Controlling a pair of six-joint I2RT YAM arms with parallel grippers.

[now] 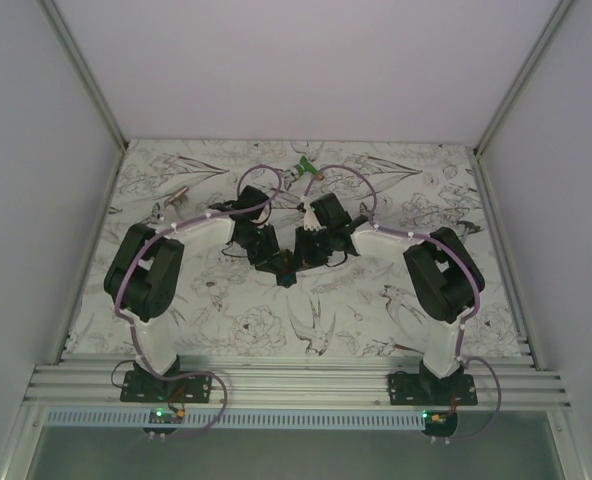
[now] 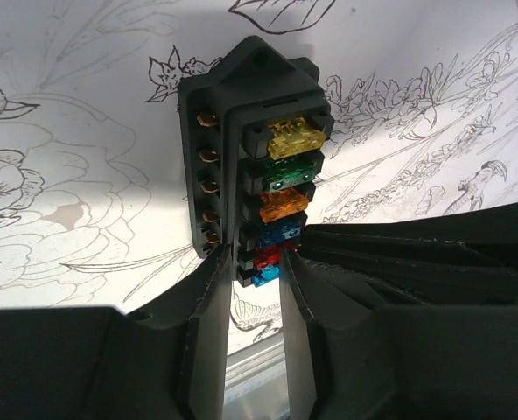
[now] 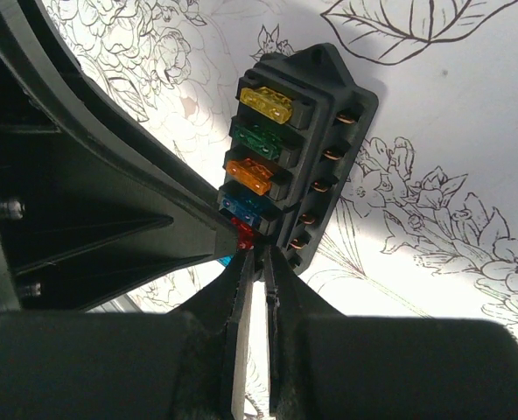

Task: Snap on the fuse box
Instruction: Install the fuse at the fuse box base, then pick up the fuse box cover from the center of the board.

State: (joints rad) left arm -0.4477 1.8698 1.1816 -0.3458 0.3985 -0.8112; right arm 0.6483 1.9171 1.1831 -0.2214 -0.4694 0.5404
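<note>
The fuse box [image 2: 250, 149] is a small black block. It is in the middle, over the table [image 1: 376, 320] with the flower drawings, and both of my grippers are on it. It looks lifted a little off the table, but I cannot be sure.

Six little fuses sit in a row in it: a yellow fuse [image 2: 294, 138], a green fuse [image 2: 285, 175], an orange fuse [image 2: 283, 206], a blue fuse [image 2: 281, 229], a red fuse [image 2: 268, 255] and a light blue fuse [image 2: 263, 277]. Small copper pins [image 2: 208, 156] stick out along both long sides.

My left gripper [image 2: 257, 271] is partly closed and holds the near end of the box, one finger on each side. My right gripper [image 3: 259, 262] is almost closed and seems to pinch the thin edge at that same end.

So the fuses are in, I think. The top of the box is bare, with no lid on it, and I see no lid anywhere. The snapping on is not done yet.

I cannot read any words. The fuses may have tiny marks, but they are too small to tell.
</note>
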